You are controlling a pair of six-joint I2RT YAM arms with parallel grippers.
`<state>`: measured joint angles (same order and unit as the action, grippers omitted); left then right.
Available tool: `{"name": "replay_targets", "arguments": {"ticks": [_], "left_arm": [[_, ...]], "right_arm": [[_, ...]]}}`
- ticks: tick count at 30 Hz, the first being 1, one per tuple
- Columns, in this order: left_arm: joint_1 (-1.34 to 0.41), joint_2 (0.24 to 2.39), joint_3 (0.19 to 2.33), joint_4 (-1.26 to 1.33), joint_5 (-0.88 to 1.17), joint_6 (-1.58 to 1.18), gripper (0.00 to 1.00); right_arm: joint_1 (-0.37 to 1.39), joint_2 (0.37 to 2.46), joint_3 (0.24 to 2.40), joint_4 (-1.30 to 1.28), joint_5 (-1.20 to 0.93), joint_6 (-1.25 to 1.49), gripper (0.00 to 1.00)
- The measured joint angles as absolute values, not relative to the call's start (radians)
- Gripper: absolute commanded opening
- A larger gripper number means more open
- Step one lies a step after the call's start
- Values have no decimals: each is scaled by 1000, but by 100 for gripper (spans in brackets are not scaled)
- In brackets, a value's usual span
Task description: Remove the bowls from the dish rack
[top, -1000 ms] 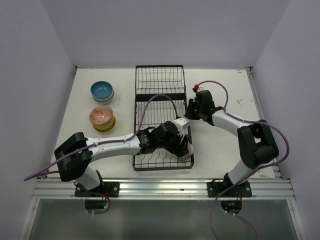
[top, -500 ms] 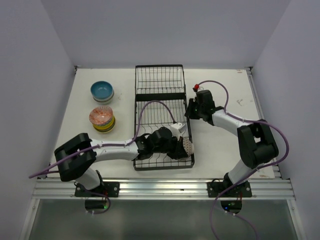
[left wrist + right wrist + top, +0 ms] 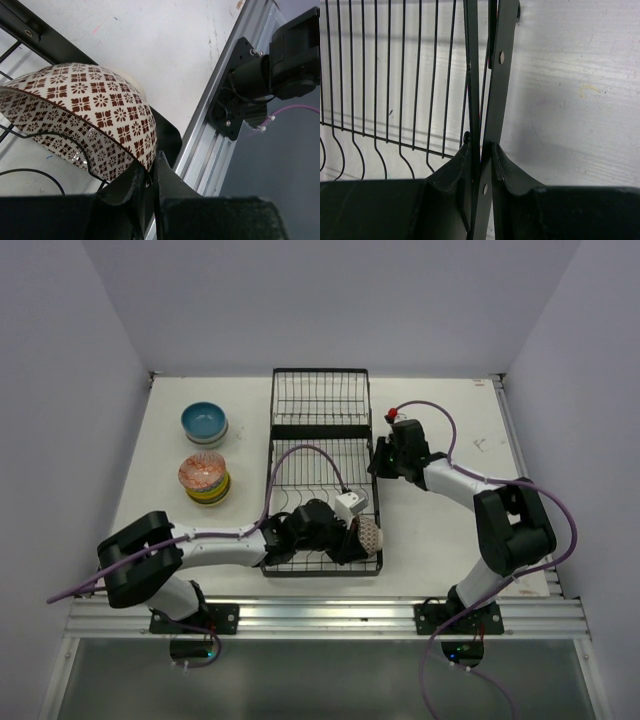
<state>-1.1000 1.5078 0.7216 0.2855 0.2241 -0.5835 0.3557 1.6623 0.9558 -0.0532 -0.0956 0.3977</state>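
The brown-patterned bowl (image 3: pixel 90 115) stands on edge in the near right corner of the dish rack (image 3: pixel 320 429), leaning among the curved wire dividers. It looks to be the only bowl in the rack; everywhere else shows bare wire. The left pincer (image 3: pixel 150 169) is clamped on its rim, one finger inside the bowl and one against the patterned outside. The right pincer (image 3: pixel 482 152) is closed on the rack's right side rail, about midway along, apparently to steady the rack.

On the table (image 3: pixel 250 400) to the left, well apart from the rack, sit two stacks of bowls: a blue-topped stack (image 3: pixel 204 423) farther back and an orange-topped stack (image 3: pixel 204 476) nearer.

I judge the step in hand to be the pickup of the last bowl, with the grip made and the lift not yet begun. The next move calls for raising the bowl clear of the dividers and the rack's near frame, then carrying it left toward the stacks. The hold is on a thin rim, so the bowl may pivot; a slow lift seems wise.
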Motion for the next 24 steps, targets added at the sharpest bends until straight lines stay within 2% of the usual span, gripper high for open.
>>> {"name": "replay_targets", "arguments": {"ticks": [10, 24], "left_arm": [[-1100, 1404, 544, 453, 208, -551, 0], [-1100, 1329, 405, 657, 23, -822, 0]], "right_arm": [[356, 1664, 956, -52, -106, 405, 0], [359, 1669, 961, -51, -124, 435, 0]]}}
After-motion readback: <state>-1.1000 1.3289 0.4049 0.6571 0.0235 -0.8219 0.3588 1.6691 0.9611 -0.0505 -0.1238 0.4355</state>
